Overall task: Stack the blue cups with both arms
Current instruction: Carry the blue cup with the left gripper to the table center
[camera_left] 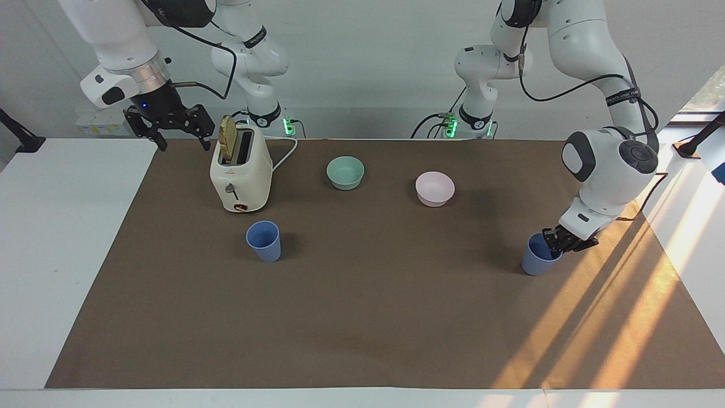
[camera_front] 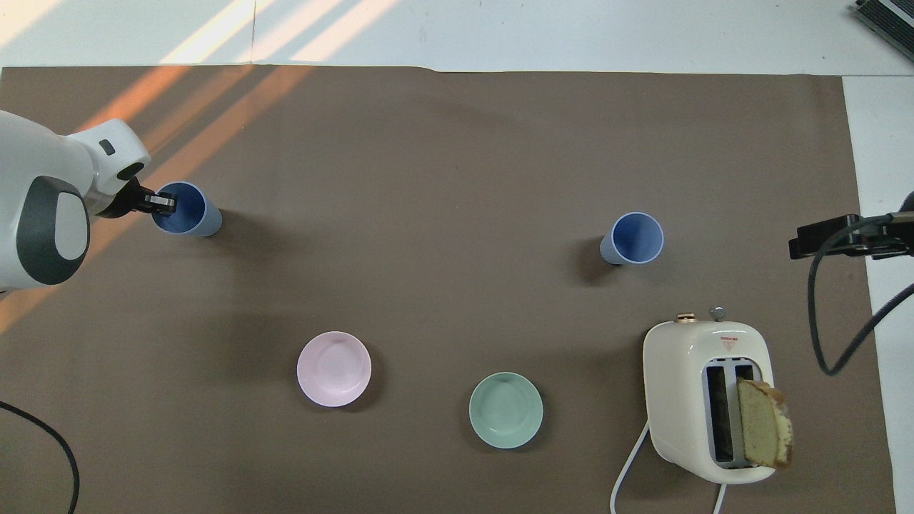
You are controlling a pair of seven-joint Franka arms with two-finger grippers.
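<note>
Two blue cups stand on the brown mat. One blue cup (camera_left: 535, 263) (camera_front: 191, 215) is at the left arm's end, and my left gripper (camera_left: 553, 242) (camera_front: 161, 203) is shut on its rim, one finger inside and one outside. The other blue cup (camera_left: 264, 241) (camera_front: 634, 238) stands upright by itself near the toaster, a little farther from the robots than it. My right gripper (camera_left: 173, 136) (camera_front: 798, 247) waits open and empty in the air over the mat's edge at the right arm's end.
A cream toaster (camera_left: 241, 173) (camera_front: 703, 400) with a slice of bread (camera_left: 227, 139) sticking out stands at the right arm's end. A mint-green bowl (camera_left: 345, 172) (camera_front: 505, 410) and a pale pink bowl (camera_left: 434, 188) (camera_front: 333, 368) sit nearer the robots than the cups.
</note>
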